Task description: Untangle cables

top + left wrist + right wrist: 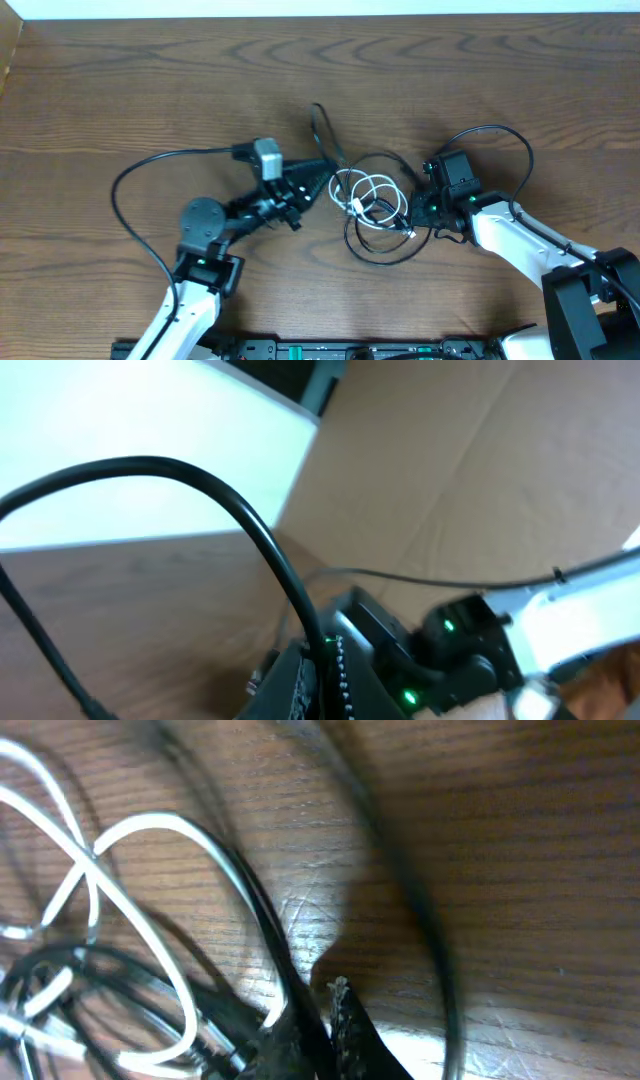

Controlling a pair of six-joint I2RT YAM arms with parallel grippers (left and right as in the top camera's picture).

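The cables lie as a small looped bundle at the table's middle. The white cable (362, 190) forms a few small loops inside a larger loop of the black cable (322, 125), whose one end runs up toward the far side. My left gripper (322, 178) is high above the bundle's left edge; in the left wrist view its fingers (325, 660) are shut on the black cable (230, 500). My right gripper (420, 208) sits at the bundle's right edge. In the right wrist view its fingers (318, 1015) are shut on the black cable (265, 920), beside the white loops (150, 820).
A thick black robot wire (125, 180) loops through the air left of the left arm, and another (510, 135) arcs above the right arm. The right arm (480, 640) shows in the left wrist view in front of a cardboard wall (480, 480).
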